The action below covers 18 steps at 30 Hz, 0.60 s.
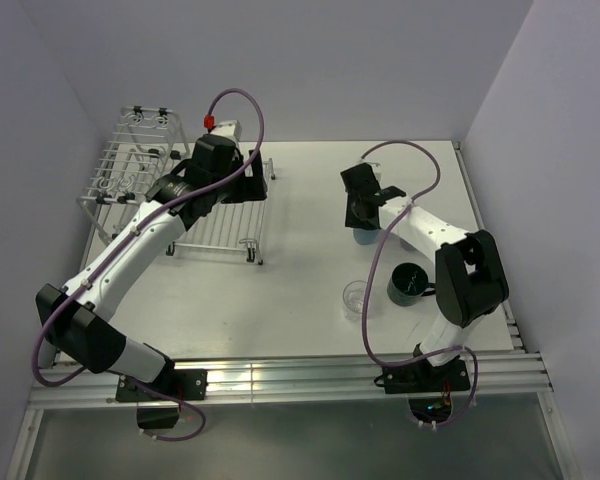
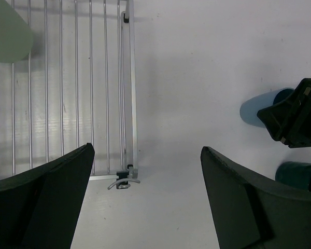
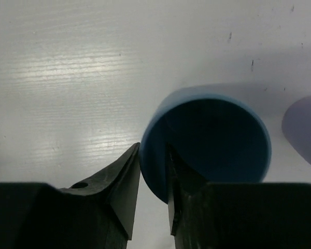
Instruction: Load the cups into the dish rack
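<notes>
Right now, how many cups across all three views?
5. Pale green tumbler on the white wire rack; light blue tumbler, rim between the right jaws; lavender tumbler beside it; dark green mug and clear glass on the table.

This is a robotics lab cell. My left arm (image 1: pixel 120 260) and right arm (image 1: pixel 430 235) are bolted to aluminium rails (image 1: pixel 310 378) at the near edge of a white table (image 1: pixel 300 290), which is boxed in by plain pale walls (image 1: pixel 310 70) at the back and both sides. Purple cables (image 1: pixel 242 93) loop loose along my arms. The only household things are a white wire dish rack (image 1: pixel 130 175) and a few cups, the light blue cup (image 3: pixel 217 135) among them.
</notes>
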{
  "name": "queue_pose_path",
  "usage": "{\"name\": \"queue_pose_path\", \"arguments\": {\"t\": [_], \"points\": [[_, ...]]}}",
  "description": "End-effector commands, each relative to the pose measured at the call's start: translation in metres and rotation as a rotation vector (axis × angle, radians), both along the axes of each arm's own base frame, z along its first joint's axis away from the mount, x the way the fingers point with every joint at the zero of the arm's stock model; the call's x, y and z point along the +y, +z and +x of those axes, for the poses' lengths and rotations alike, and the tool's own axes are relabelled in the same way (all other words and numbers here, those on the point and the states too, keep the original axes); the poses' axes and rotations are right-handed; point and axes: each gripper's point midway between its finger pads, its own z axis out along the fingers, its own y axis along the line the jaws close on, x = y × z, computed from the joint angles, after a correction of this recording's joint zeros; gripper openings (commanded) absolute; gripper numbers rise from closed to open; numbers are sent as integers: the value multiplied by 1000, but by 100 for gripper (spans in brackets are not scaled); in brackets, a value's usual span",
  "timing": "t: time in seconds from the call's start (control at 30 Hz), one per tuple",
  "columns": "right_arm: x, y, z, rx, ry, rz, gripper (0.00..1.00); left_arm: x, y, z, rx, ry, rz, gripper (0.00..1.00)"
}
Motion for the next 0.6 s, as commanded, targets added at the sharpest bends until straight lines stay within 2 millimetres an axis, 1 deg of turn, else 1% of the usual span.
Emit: {"name": "queue_pose_path", "arguments": {"t": [0.0, 0.03, 0.07, 0.13, 0.17, 0.23, 0.27, 0.3, 0.33, 0.37, 0.4, 0.43, 0.47, 0.5, 0.53, 0.57], "points": [[5, 18, 18, -59, 0, 0, 32, -5, 9, -2, -28, -3, -44, 91], [6, 18, 18, -57, 5, 4, 27, -5, 7, -1, -30, -3, -46, 91], [8, 19, 18, -55, 10, 8, 19, -6, 5, -2, -24, -9, -50, 91], [11, 23, 20, -55, 23, 14, 8, -7, -1, -2, -12, -4, -52, 91], [12, 27, 22, -57, 26, 17, 0, -9, -1, -2, -12, -9, -65, 91], [14, 36, 22, -65, 36, 30, 0, -11, -6, -4, -5, -14, -79, 92], [15, 46, 20, -78, 41, 43, 0, -14, -3, -1, -20, -17, -105, 93], [21, 57, 21, -94, 56, 76, 0, -18, -7, -5, -7, -42, -129, 94], [25, 67, 20, -107, 66, 100, 0, -17, -7, -2, -5, -45, -155, 94], [29, 89, 21, -149, 78, 138, 0, -19, -6, -2, 1, -55, -191, 94], [40, 101, 18, -160, 110, 200, 0, -28, -5, -5, 0, -112, -251, 94], [47, 120, 16, -192, 133, 247, 0, -24, -4, 0, -1, -117, -289, 94], [54, 138, 18, -222, 156, 294, 0, -27, -2, 0, 2, -136, -341, 94], [69, 151, 12, -222, 207, 375, 0, -30, 2, 3, -30, -167, -392, 95], [79, 165, 11, -246, 240, 429, 0, -32, 6, 2, -23, -218, -448, 95], [87, 183, 7, -272, 274, 482, 0, -34, 9, 2, -15, -235, -500, 96]]}}
